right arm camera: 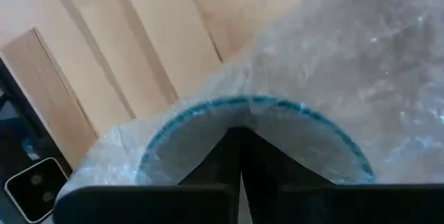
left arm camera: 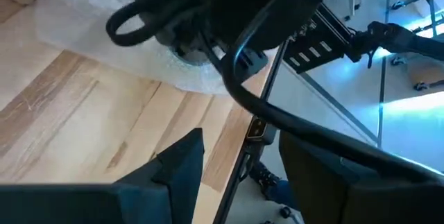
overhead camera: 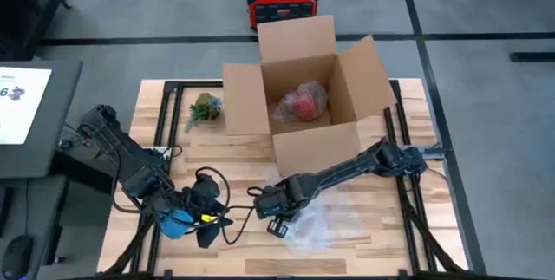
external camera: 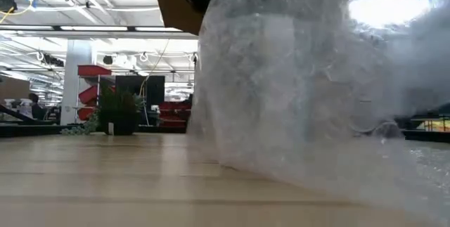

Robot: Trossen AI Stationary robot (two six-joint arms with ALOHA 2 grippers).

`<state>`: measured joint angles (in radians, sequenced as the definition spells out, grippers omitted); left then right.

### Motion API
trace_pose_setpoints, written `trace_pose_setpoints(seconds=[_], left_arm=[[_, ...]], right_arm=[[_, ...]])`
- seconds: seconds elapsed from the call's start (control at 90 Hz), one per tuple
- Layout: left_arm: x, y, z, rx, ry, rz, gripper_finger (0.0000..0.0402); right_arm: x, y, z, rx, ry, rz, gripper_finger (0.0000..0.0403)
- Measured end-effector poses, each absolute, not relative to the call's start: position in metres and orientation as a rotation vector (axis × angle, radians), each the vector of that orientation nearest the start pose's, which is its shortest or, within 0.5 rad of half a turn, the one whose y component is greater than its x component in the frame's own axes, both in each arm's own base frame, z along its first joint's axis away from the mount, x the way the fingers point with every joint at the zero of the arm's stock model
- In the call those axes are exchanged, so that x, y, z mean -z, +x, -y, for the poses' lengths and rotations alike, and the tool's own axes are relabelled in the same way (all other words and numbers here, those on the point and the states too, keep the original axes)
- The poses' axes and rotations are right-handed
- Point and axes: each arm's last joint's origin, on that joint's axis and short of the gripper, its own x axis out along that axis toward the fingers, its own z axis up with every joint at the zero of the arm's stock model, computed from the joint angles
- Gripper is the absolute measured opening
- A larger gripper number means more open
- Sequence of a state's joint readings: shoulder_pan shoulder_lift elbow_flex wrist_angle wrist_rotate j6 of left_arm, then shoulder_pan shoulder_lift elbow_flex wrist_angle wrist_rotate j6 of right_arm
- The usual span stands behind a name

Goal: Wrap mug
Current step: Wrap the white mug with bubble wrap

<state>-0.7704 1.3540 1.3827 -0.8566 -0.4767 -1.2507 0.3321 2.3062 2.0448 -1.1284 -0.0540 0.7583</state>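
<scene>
The mug shows in the right wrist view, as a teal rim [right arm camera: 257, 102] under clear bubble wrap [right arm camera: 361, 57]. The wrap [overhead camera: 325, 224] lies crumpled on the table's near right part and fills the right part of the low view [external camera: 302, 79]. My right gripper [overhead camera: 277, 218] is over the wrap's left end, shut [right arm camera: 240, 141], with its tips inside the rim's arc. My left gripper [overhead camera: 208, 226] stands open [left arm camera: 243, 148] at the near left, apart from the wrap and pointing at the right gripper. My right gripper has its shut fingers [right arm camera: 229, 161] pushed into the bubble wrap over the mug's mouth [right arm camera: 239, 123], just inside the teal rim. The wrap folds in around the tips. Whether a layer is caught between the fingers cannot be told.
An open cardboard box [overhead camera: 303, 98] stands at the far middle with a red wrapped thing [overhead camera: 302, 102] inside. A small green plant [overhead camera: 204, 108] stands to its left. A red device [overhead camera: 282, 3] sits on the floor beyond the table. Bare wood [overhead camera: 234, 154] lies between the arms.
</scene>
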Motion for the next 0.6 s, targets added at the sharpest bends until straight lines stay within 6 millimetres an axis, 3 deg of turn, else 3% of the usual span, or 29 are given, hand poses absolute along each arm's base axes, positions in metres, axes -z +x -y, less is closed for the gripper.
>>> trace_pose_setpoints(seconds=[0.111,0.222,0.5,0.6], left_arm=[[-0.359,0.203,0.178,-0.173,-0.711,-0.717,0.0171],[-0.36,0.203,0.178,-0.173,-0.714,-0.715,0.0171],[-0.36,0.203,0.178,-0.176,-0.722,-0.713,0.0171],[-0.36,0.203,0.178,-0.177,-0.721,-0.712,0.0171]], right_arm=[[-0.194,0.441,-0.155,0.213,0.424,-1.427,0.0],[-0.206,0.439,-0.153,0.211,0.426,-1.424,0.0],[-0.269,0.425,-0.149,0.188,0.464,-1.384,0.0],[-0.281,0.422,-0.149,0.183,0.483,-1.39,0.0]])
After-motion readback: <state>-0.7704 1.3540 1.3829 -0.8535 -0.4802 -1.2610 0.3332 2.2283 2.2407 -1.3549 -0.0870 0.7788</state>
